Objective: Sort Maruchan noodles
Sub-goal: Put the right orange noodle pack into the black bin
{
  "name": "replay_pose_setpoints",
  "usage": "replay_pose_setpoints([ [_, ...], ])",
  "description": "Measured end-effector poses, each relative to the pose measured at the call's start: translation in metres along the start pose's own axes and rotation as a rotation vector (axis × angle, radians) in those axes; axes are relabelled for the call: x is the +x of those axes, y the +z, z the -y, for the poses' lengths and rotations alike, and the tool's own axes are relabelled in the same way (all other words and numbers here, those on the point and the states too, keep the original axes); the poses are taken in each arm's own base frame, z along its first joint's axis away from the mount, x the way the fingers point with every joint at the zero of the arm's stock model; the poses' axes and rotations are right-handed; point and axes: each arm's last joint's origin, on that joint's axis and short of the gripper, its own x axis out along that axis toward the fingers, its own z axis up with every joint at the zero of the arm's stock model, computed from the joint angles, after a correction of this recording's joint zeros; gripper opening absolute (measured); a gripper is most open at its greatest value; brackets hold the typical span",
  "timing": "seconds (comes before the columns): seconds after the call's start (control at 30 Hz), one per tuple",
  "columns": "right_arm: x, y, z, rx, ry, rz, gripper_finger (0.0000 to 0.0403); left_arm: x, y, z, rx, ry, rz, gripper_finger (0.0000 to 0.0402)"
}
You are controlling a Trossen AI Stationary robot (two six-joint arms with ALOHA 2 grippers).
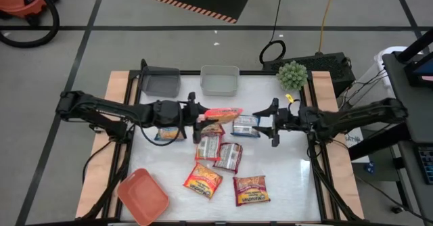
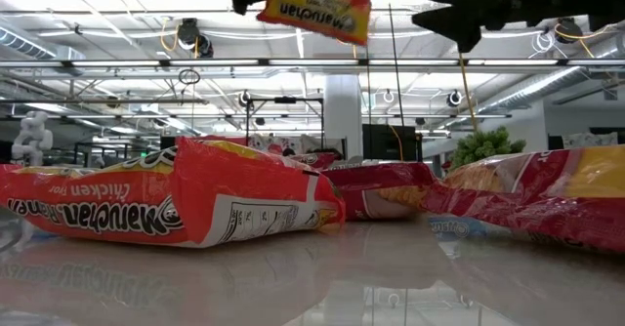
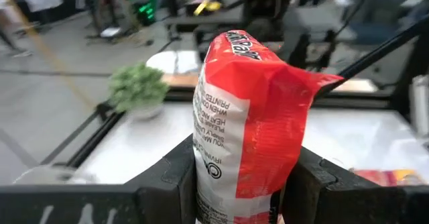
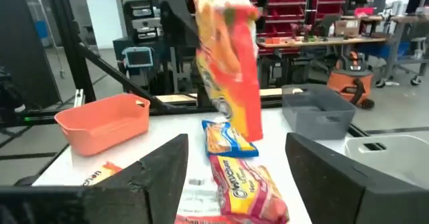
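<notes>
While one packet hangs in the air, the rest lie flat on the bench, listed from the near edge back:

Salmon bin [image 1: 143, 196]: at the near left corner of the bench [image 1: 284, 158], tilted across the corner.

Near packets: two orange-red packets lie close to the front edge, one [image 1: 203, 180] left, one [image 1: 251, 189] right, slightly apart, each skewed.

Middle packets: two silvery-pink ones [image 1: 208, 147] [image 1: 229, 156] lie side by side, touching, long axes running front to back.

Blue packets: one [image 1: 167, 134] lies under the left arm, another [image 1: 245, 126] just before the right claw.

Held packet [image 1: 222, 114]: orange-red with yellow, above the bench centre, long axis running left to right in the high view, its free end pointing toward the right arm; the low view shows it hanging clear above the lying packets.

Left claw [image 3: 244, 184]: clenched on one end of the held packet, a finger [image 3: 171, 177] on each side.

Right claw [image 4: 236, 163]: released, jaws spread wide, facing the held packet's free end, not touching it.

Far edge: grey bin [image 1: 160, 81] left, clear bin [image 1: 220, 80] beside it, small green plant [image 1: 292, 74] at the right corner.
</notes>
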Motion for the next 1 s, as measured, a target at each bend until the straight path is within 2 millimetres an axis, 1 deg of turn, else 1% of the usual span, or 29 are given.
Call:
replay_pose_setpoints([
  [0.1, -0.008, 0.001, 0.002, -0.006, -0.022, -0.024, 0.0233, -0.007, 0.001, -0.006, 0.007, 0.075, -0.031, 0.0150],
  [0.27, -0.015, -0.001, 0.004, -0.035, -0.049, -0.063, 0.0224, -0.020, 0.001, -0.025, -0.017, 0.158, -0.098, 0.0150],
  [0.37, -0.015, -0.004, 0.004, -0.066, -0.049, -0.091, 0.0221, -0.029, 0.003, -0.039, -0.046, 0.206, -0.113, 0.0150],
  [0.63, -0.015, -0.008, 0.004, -0.115, -0.048, -0.133, 0.0219, -0.056, -0.002, -0.078, -0.122, 0.361, -0.231, 0.0150],
  [0.8, -0.015, -0.008, 0.004, -0.123, -0.047, -0.138, 0.0219, -0.069, -0.005, -0.094, -0.159, 0.434, -0.283, 0.0150],
  [1.0, -0.014, -0.009, 0.004, -0.126, -0.054, -0.144, 0.0219, -0.079, -0.017, -0.115, -0.205, 0.535, -0.395, 0.0150],
])
